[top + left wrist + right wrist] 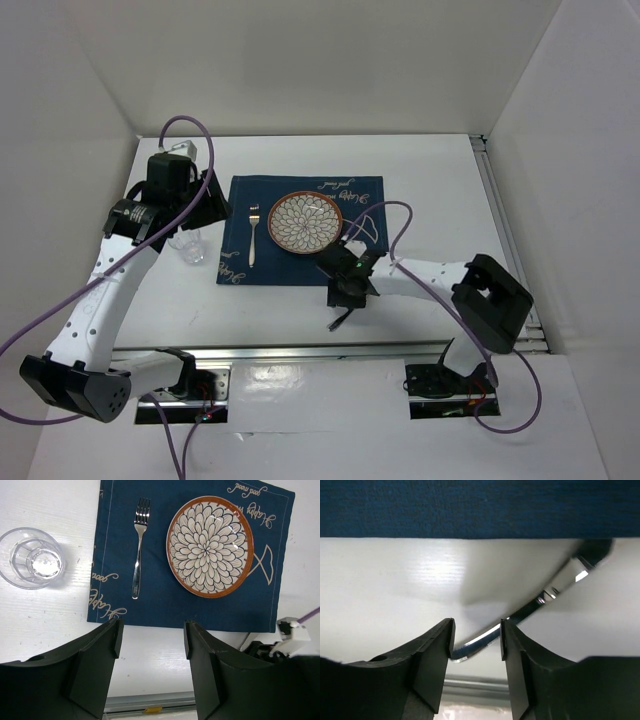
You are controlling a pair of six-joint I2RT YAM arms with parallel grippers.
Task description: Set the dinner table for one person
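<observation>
**Item: dinner table** (300, 160). White tabletop filling the middle of the top view.
- Handling (judged): stiff, flat and fixed. It is a surface to set things on, not to grip. Its sheen suggests pieces may slide easily.

**Laid on it:**
- Navy placemat (285, 268) at centre. It looks soft and may wrinkle if dragged.
- Floral plate (305, 222) on the placemat, with a fork (253, 235) to its left.
- Clear glass (192, 248) on bare table just left of the placemat. It is probably fragile and smooth-walled.
- Polished metal utensil (540, 600) on bare table just below the placemat's lower edge. Its working end is hidden, so the kind cannot be told.
  - Handling (judged): light, stiff, slick and lying flat. It is best pinched across the handle's narrow width.

**Left gripper** (152, 635). Jaws spread wide with nothing between them.
- The arm rises from the lower left of the top view to the upper left.
- The wrist is held high, looking down on the glass, fork and plate.

**Right gripper** (477, 632). Jaws stand apart at a middling width and straddle the tip of the utensil's handle. Pad contact cannot be made out.
- The arm is elbowed at the right of the top view, with the forearm reaching left.
- The fingers are low at the tabletop.
</observation>
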